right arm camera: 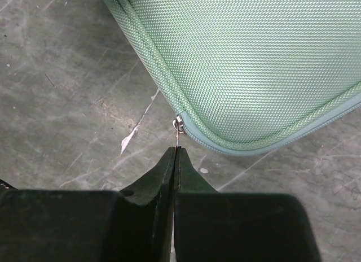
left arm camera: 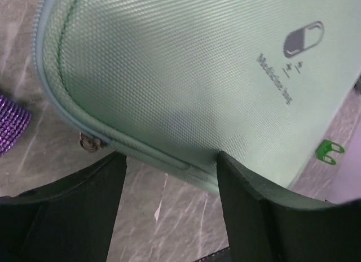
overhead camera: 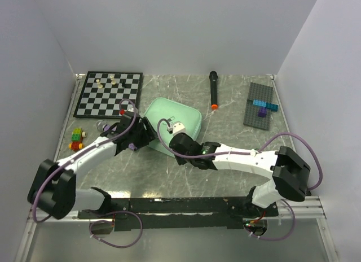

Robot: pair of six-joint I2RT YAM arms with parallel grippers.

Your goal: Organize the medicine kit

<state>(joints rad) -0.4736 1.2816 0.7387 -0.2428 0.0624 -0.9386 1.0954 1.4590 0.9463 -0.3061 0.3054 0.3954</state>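
Woven matt cloth medicine kit [left arm camera: 169, 75].

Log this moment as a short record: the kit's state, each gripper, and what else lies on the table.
medicine kit: closed, lid with pill logo facing up
left gripper: open, fingers at the kit's left edge, holding nothing
right gripper: shut on the zipper pull at a rounded corner of the kit
elsewhere: chessboard far left, microphone behind the kit, grey baseplate far right, brick toy near left

White walls [overhead camera: 169, 30] enclose a grey marbled tabletop [overhead camera: 225, 123].
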